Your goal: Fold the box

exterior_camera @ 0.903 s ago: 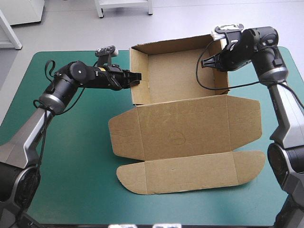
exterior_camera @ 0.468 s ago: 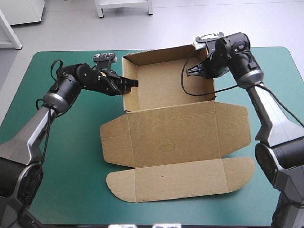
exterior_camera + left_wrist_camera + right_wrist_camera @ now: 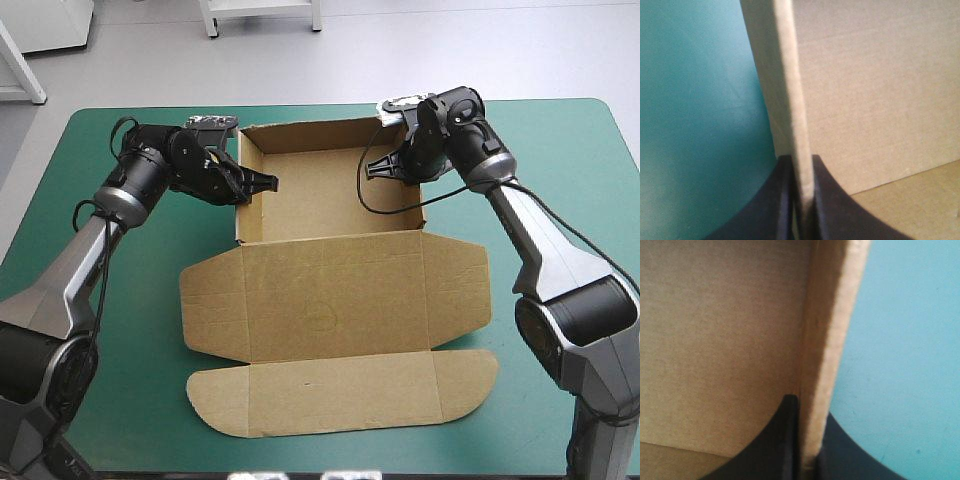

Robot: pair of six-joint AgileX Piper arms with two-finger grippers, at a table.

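The brown box (image 3: pixel 330 185) stands as an open tray with its walls raised, near the table's far edge. Its lid (image 3: pixel 330 290) lies flat toward the near edge and ends in a rounded flap (image 3: pixel 340 390). My left gripper (image 3: pixel 263 184) is shut on the tray's left wall. In the left wrist view the wall's edge (image 3: pixel 790 100) runs up between the black fingers of that gripper (image 3: pixel 801 165). My right gripper (image 3: pixel 408 166) is shut on the right wall. That wall (image 3: pixel 832 330) stands between the black fingers of my right gripper (image 3: pixel 808 407).
The teal-green cover (image 3: pixel 570 210) shows all around the box, widest to the left and right of it. The tray's back wall (image 3: pixel 305 126) stands close to the table's far edge (image 3: pixel 300 105).
Both grippers have carried the box to the left and a little toward the near edge. Each keeps its hold on the same wall.
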